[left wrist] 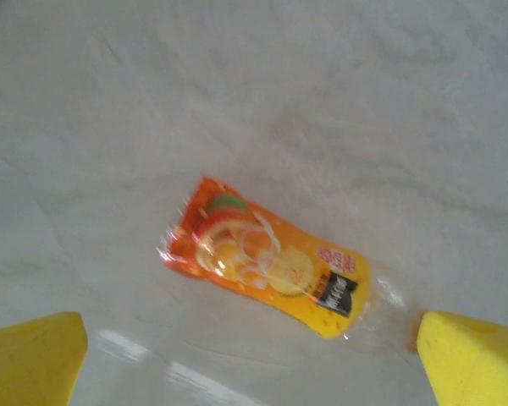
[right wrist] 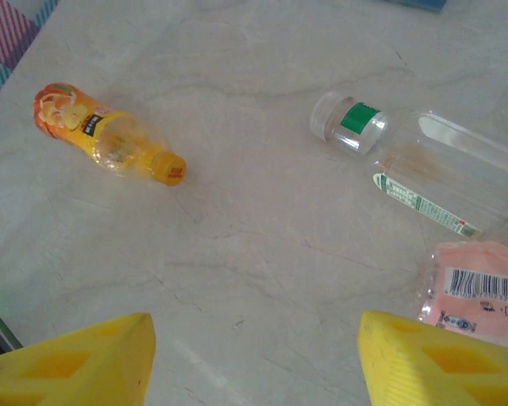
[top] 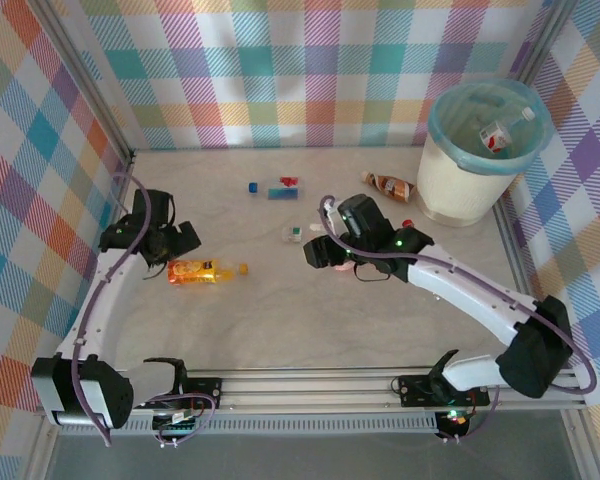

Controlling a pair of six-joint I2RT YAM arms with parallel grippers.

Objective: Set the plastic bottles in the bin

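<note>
- While both arms reach out from their bases at the near edge of the desk (top: 280, 330), an orange bottle (top: 202, 271) lies on its side on the left half, cap pointing right.
- Left claw (top: 183, 243) hangs just beyond that orange bottle, spread wide and empty.
- Seen from the left wrist, the left claw (left wrist: 254, 355) has its yellow fingers (left wrist: 34, 359) at the two sides of the view. The orange bottle (left wrist: 267, 266) lies flat on the desk ahead of them, gripped by neither.
- Right claw (top: 320, 255) sits over the middle of the desk, parted and holding nothing, with something pink under it.
- Seen from the right wrist, the right claw (right wrist: 254, 355) has bare desk between its fingers (right wrist: 76, 364). A pink bottle (right wrist: 478, 288) lies just beside the right-hand one.
- Past the pink bottle lies a clear bottle (right wrist: 457, 182) with a green-label bottle (right wrist: 351, 123) next to it. The orange bottle (right wrist: 110, 135) is well apart at upper left.
- Farther back, mid-desk, lies a blue bottle (top: 280, 190).
- A brown bottle (top: 390, 185) lies near the foot of the bin.
- At the far right corner stands the bin (top: 470, 180), teal bag folded over its rim, with a red-label bottle (top: 505, 130) inside.
</note>
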